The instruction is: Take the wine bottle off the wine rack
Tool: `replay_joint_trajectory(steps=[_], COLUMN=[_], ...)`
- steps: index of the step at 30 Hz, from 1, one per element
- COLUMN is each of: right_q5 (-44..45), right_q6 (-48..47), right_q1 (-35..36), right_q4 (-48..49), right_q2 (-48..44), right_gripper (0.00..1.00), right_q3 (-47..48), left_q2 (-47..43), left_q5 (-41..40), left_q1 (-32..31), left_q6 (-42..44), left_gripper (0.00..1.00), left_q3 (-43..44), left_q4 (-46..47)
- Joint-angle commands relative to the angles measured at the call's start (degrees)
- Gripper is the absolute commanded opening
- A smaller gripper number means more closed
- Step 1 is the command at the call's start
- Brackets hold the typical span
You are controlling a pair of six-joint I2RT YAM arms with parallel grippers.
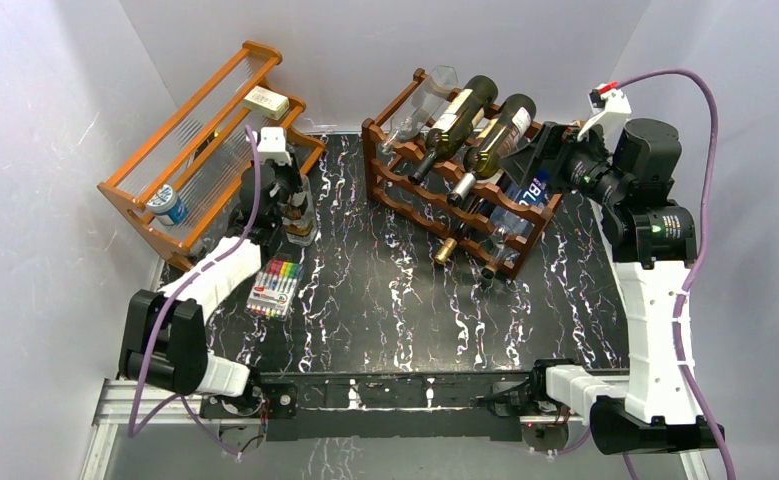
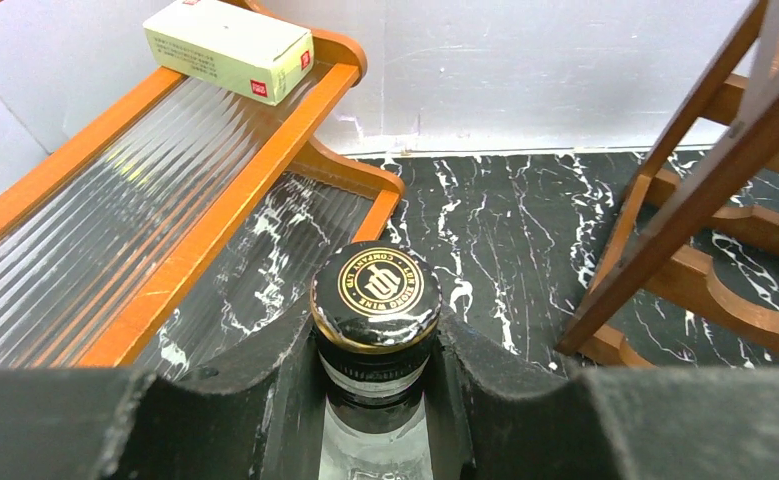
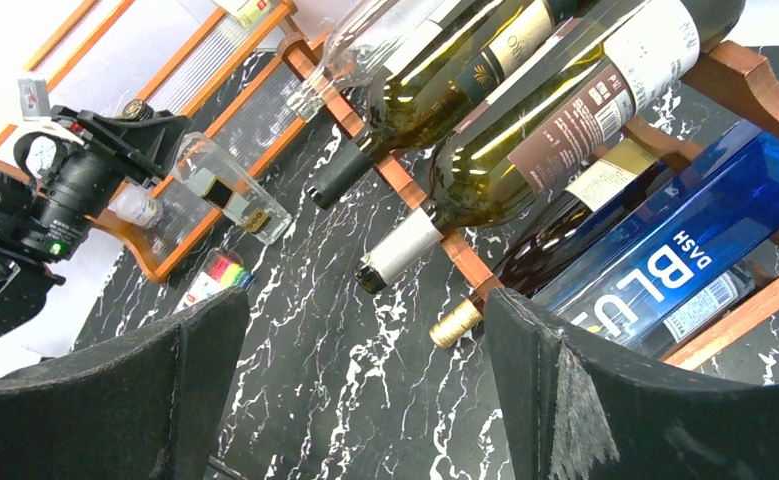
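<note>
A clear glass wine bottle (image 2: 375, 290) with a black and gold cap stands upright on the black marble table, beside the orange shelf and apart from the rack. My left gripper (image 2: 375, 345) is shut on its neck just under the cap; from above, the left gripper (image 1: 290, 195) hides most of the bottle (image 1: 302, 222). The dark reddish-brown wine rack (image 1: 412, 205) at the back centre holds several lying bottles, among them green ones (image 3: 565, 130) and a blue one (image 3: 685, 250). My right gripper (image 3: 360, 310) hangs open at the rack's right end (image 1: 530, 150), holding nothing.
The orange shelf (image 1: 145, 195) with clear ribbed slats at the back left carries a white box (image 1: 265, 102) and a blue and white tub. A pack of coloured markers (image 1: 273, 288) lies on the table by the left arm. White walls close in the sides and back.
</note>
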Motion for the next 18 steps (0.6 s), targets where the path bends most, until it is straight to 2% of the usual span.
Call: replay_joint_trajectory(steps=[1, 6, 12, 14, 17, 18], right_q5=[-1.1, -1.7, -1.4, -1.1, -1.1, -1.1], right_q6=[1.1, 2.2, 1.5, 1.4, 1.8, 2.0], right_q1=[0.2, 0.2, 0.2, 0.2, 0.2, 0.2], right_q4=[1.5, 2.8, 1.8, 1.8, 2.6, 2.9], right_q2=[-1.0, -2.4, -2.0, -1.8, -1.6, -1.5], right_gripper=[0.98, 0.98, 0.98, 0.98, 0.98, 0.98], right_q3=[1.3, -1.2, -1.2, -1.1, -1.6, -1.9], left_q2=[-5.2, -6.9, -8.2, -8.0, -7.9, -8.0], left_q5=[4.4, 3.3, -0.2, -1.5, -1.5, -1.3], left_q1=[-0.1, -0.1, -0.2, -0.3, -0.2, -0.2], left_q6=[0.2, 1.5, 1.7, 1.6, 2.0, 2.0], left_gripper=[0.0, 0.01, 0.45, 0.57, 0.7, 0.78], left_q3=[-3.1, -4.5, -4.4, -4.2, -3.7, -3.2], left_q4=[11.0, 10.6, 9.5, 9.2, 8.3, 7.5])
